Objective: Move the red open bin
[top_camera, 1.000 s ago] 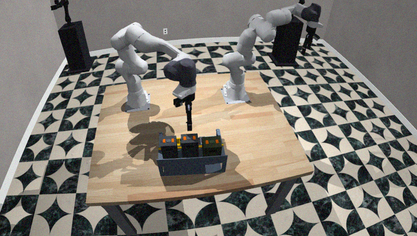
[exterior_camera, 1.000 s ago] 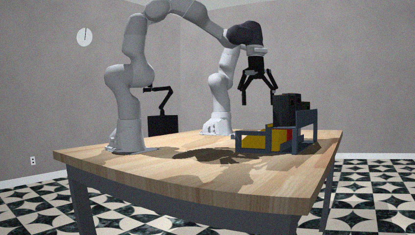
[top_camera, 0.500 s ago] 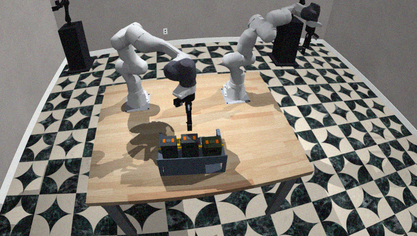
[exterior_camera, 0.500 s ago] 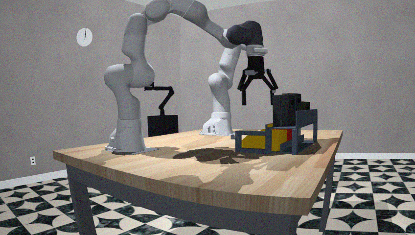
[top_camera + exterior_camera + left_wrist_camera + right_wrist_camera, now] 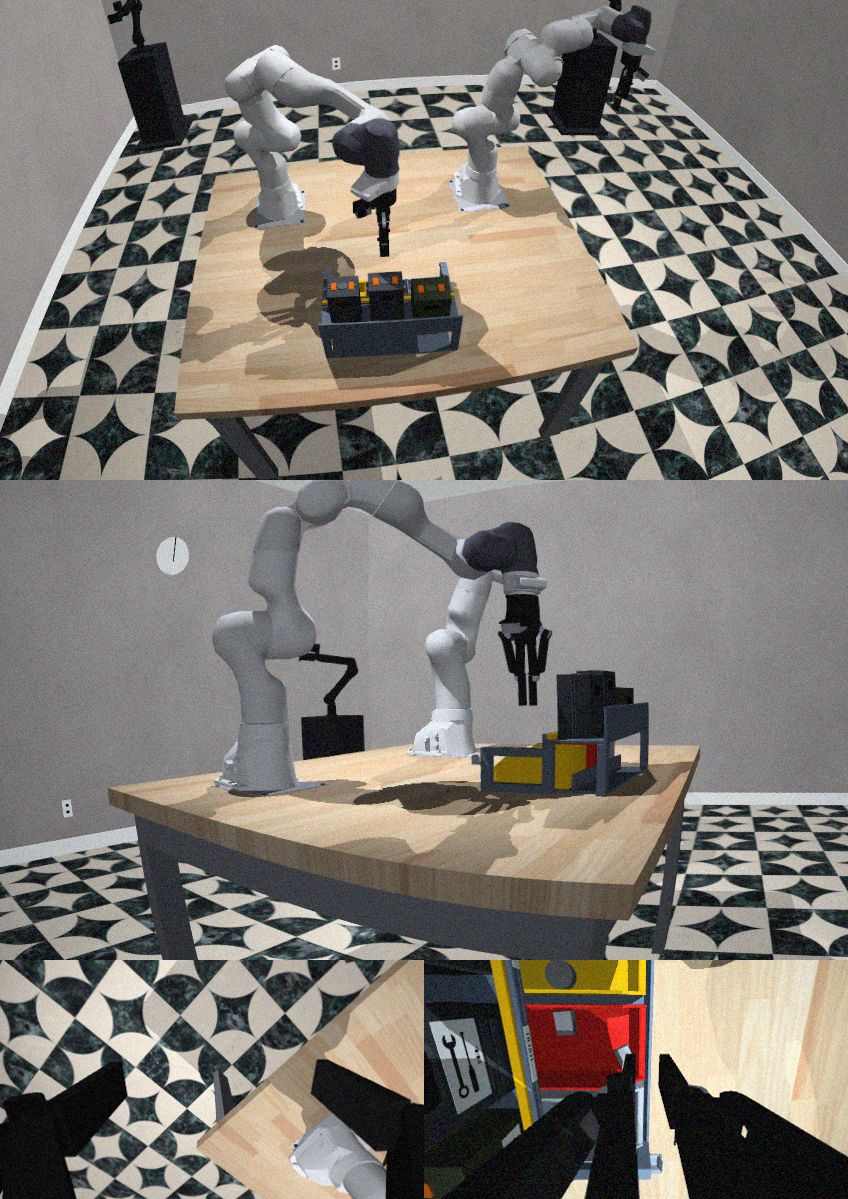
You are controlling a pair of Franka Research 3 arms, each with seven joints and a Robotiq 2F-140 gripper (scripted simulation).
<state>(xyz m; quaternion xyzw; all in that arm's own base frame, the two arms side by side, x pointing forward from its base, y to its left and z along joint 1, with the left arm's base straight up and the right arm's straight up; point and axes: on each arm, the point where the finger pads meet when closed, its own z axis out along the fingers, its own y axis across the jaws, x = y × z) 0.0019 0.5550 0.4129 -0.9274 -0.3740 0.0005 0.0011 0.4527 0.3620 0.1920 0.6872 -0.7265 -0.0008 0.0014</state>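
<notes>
The red bin sits in the lower front row of the blue-grey shelf. Two grey parts show inside it in the right wrist view. A yellow bin is on one side and a grey bin, mostly hidden by the fingers, on the other. My right gripper points down, above and in front of the shelf's front edge. Its fingers are almost together, with only a narrow gap and nothing between them. My left gripper is open and empty, beyond the table.
Several dark cases with orange latches, such as one case, stand on the shelf's upper tier. A yellow bar runs between them and the bins. The shelf stands near an edge of the wooden table.
</notes>
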